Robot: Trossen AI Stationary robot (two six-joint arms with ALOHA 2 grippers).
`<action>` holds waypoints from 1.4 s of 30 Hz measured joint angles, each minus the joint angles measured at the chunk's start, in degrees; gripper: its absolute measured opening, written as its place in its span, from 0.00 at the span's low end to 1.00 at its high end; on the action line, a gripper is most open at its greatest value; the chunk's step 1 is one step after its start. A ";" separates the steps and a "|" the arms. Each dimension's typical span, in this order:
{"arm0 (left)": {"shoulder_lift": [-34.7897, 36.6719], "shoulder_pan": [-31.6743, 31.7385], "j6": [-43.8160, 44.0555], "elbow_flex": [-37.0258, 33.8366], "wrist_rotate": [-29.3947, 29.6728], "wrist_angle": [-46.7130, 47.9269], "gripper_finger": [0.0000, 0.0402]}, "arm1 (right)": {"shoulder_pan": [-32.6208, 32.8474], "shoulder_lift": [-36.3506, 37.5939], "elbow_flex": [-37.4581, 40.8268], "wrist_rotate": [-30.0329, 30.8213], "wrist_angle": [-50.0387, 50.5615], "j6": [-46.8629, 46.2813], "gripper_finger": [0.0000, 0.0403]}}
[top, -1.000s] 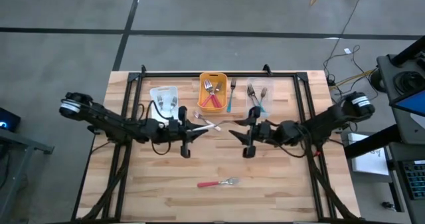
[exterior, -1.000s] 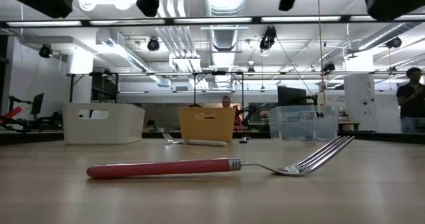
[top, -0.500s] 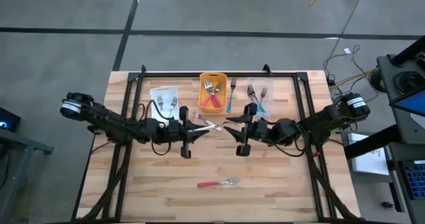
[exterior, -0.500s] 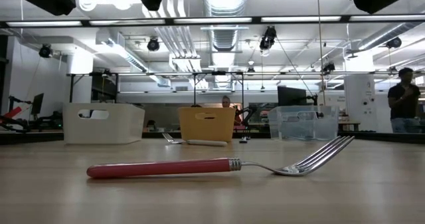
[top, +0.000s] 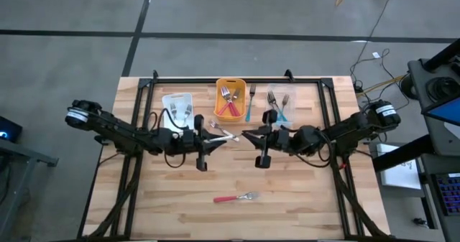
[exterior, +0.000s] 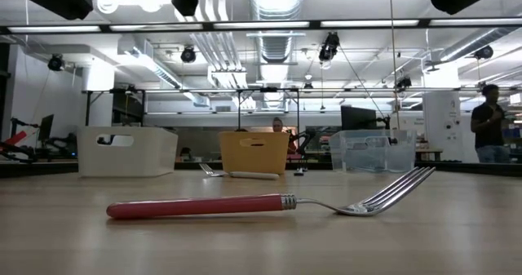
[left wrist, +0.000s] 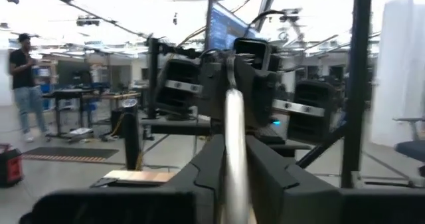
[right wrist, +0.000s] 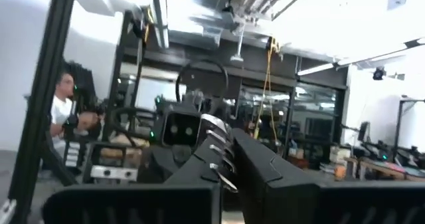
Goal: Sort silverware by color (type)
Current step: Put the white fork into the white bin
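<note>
Pink-handled fork (exterior: 261, 201) lies flat near the bench's front edge, well apart from both arms. Right gripper (top: 248, 133) and left gripper (top: 220, 135) face each other mid-bench, both pinched on the same white-handled fork (top: 230, 134). More forks sit in the white, orange (top: 231, 100) and clear bins along the back edge.

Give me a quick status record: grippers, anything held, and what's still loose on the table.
left gripper: shut on held fork, handle end
right gripper: shut on what looks like the same fork, at the tines
loose: red fork near front edge; white fork in front of orange bin; teal utensil beside that bin
</note>
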State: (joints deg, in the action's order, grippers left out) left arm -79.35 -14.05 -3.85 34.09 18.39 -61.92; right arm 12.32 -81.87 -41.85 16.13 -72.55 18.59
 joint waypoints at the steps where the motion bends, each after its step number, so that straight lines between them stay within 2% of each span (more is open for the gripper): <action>1: 0.00 0.01 -0.08 0.00 0.53 0.27 0.12 | -0.02 0.07 0.00 0.36 0.81 0.03 0.03; 3: 0.00 0.01 -0.10 -0.02 2.71 1.37 0.16 | -0.36 0.30 0.00 0.82 2.92 -0.17 0.03; 7: 0.08 0.19 -0.61 -0.02 8.88 5.93 0.24 | -1.28 2.47 -0.36 6.15 11.84 -0.62 0.02; 12: 1.33 1.60 -0.31 -0.04 15.21 16.23 0.32 | -4.68 6.84 -4.13 12.47 34.70 -4.20 0.02; 15: 2.82 3.08 2.23 0.06 18.38 24.47 0.36 | -7.77 8.01 -7.88 12.85 48.90 -9.08 0.02; 18: 3.97 4.98 6.70 1.73 18.53 35.67 0.39 | -10.65 7.08 -11.69 11.95 58.73 -13.06 0.02; 22: 4.06 6.68 9.22 3.80 18.54 43.77 0.40 | -12.18 3.00 -15.43 10.37 61.11 -14.53 0.02; 33: 0.74 8.49 8.06 5.44 18.80 43.42 0.40 | -12.22 -11.92 -27.45 10.89 61.34 -15.04 0.02; 42: -1.40 8.49 8.91 5.44 24.96 43.25 0.38 | -12.22 -14.57 -30.28 10.87 61.52 -17.56 0.02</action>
State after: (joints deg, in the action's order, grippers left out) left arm -80.75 -5.56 5.06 39.53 43.35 -18.67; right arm 0.10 -96.44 -72.12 27.00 -11.03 1.03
